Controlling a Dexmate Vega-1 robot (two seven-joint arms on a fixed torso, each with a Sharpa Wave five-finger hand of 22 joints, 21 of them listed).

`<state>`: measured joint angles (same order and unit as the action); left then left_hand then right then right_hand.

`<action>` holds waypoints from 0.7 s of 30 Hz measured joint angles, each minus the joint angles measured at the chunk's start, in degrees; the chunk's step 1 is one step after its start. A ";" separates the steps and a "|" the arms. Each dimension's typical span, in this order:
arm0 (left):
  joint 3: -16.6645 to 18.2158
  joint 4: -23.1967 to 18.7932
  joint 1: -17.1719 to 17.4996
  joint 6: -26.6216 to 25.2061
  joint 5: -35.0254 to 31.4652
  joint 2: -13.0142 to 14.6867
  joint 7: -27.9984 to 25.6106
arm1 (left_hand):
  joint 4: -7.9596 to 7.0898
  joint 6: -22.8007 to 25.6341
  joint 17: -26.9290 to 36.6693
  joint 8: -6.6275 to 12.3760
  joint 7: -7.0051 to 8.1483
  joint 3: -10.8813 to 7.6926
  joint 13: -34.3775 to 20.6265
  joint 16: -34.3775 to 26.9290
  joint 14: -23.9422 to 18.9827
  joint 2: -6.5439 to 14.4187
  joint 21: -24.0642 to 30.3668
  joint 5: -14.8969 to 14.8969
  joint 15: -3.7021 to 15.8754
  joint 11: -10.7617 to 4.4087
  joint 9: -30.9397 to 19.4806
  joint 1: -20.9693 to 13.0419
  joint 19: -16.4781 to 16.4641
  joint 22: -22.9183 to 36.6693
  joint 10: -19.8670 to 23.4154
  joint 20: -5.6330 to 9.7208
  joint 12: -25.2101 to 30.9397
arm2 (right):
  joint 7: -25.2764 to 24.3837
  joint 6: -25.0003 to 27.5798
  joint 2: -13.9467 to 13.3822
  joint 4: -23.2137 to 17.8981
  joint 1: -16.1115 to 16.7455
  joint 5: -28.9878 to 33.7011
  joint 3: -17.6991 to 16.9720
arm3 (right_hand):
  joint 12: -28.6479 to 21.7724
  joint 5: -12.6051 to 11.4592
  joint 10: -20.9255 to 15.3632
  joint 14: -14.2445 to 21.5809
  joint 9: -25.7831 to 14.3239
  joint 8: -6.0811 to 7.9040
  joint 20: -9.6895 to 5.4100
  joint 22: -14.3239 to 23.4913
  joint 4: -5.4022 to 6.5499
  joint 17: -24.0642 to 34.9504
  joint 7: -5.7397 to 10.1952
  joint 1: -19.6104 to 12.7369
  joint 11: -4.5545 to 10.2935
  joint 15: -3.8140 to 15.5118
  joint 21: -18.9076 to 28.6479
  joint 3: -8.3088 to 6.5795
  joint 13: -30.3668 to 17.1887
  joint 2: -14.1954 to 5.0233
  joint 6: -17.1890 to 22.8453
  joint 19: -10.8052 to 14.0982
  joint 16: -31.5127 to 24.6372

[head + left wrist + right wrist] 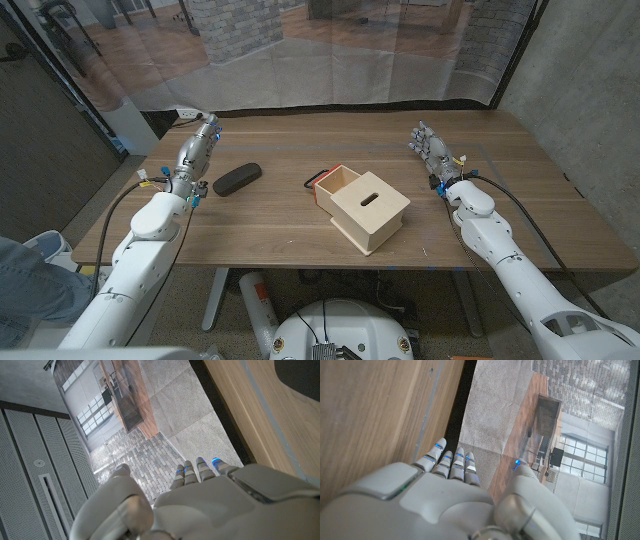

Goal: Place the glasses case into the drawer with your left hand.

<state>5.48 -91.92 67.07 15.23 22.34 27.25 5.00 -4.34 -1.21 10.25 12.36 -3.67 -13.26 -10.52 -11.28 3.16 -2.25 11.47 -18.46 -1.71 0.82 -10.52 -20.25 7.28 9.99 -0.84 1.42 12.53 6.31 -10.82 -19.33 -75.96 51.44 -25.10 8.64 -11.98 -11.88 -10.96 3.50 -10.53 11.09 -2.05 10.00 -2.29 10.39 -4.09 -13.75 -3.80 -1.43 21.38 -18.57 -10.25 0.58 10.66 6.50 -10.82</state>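
A dark glasses case (237, 179) lies on the wooden table (300, 230), left of centre. A light wooden box (369, 211) stands at the middle, and its drawer (335, 185) with a red edge is pulled out toward the far left. My left hand (196, 149) stands just left of the case with fingers straight and apart, holding nothing. A dark corner of the case (302, 375) shows beside my left hand (200, 505) in its wrist view. My right hand (432, 148) stands open at the far right of the table, its fingers (452, 462) stretched out.
A printed backdrop (330, 60) hangs along the table's far edge. A grey wall (590, 90) rises at the right. Blue cloth (35, 275) shows at the lower left edge.
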 measured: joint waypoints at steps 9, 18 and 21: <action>1.18 -0.66 1.32 0.21 -0.56 0.29 -0.68 | 0.00 0.00 0.00 0.00 0.00 0.00 0.00 0.00 -0.23 0.00 0.00 0.00 0.23 0.00 0.00 0.00 0.00 0.00 0.00 0.00 0.00 | -0.13 0.12 0.16 -0.01 -0.20 0.19 0.30 | 0.00 0.00 0.00 0.00 0.00 0.00 0.00 0.00 0.00 0.00 0.00 -0.23 0.00 0.00 -0.22 0.00 0.00 -0.23 0.00 0.00 0.00; 2.59 -2.09 2.91 -0.96 -1.98 1.45 -1.75 | 0.00 0.00 0.00 0.00 0.00 0.00 -0.30 0.00 -0.22 0.31 0.00 0.00 0.22 0.00 0.00 -0.30 0.00 0.00 0.00 0.00 0.00 | -0.43 0.41 0.31 0.02 -0.39 0.46 0.61 | 0.00 0.00 0.01 0.31 0.00 0.00 0.00 0.00 0.00 0.01 0.00 -0.23 0.00 0.32 -0.22 0.00 0.00 -0.23 -0.01 0.00 0.00; 3.06 -2.40 3.32 -1.24 -2.31 1.64 -2.04 | -0.01 0.00 0.00 0.00 0.00 0.00 -0.30 0.00 -0.22 0.08 0.00 0.00 0.22 0.00 0.00 -0.53 0.00 0.00 0.00 0.00 0.00 | -0.54 0.47 0.37 0.07 -0.49 0.57 0.72 | 0.00 0.00 0.01 0.31 0.00 0.00 0.00 0.00 0.00 0.01 0.00 -0.23 0.00 0.32 -0.22 0.00 0.00 -0.23 -0.01 -0.01 0.00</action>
<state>8.54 -94.31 70.39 13.99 20.03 28.90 2.96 -4.34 -1.21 10.25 12.36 -3.67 -13.26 -10.81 -11.28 2.94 -2.17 11.47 -18.46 -1.49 0.82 -10.52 -20.78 7.28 9.99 -0.85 1.42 12.52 5.77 -10.35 -18.96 -75.88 50.95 -24.53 9.36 -11.98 -11.88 -10.96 3.81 -10.52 11.09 -2.05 9.99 -2.29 10.40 -4.10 -13.98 -3.80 -1.11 21.16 -18.57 -10.25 0.35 10.65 6.50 -10.82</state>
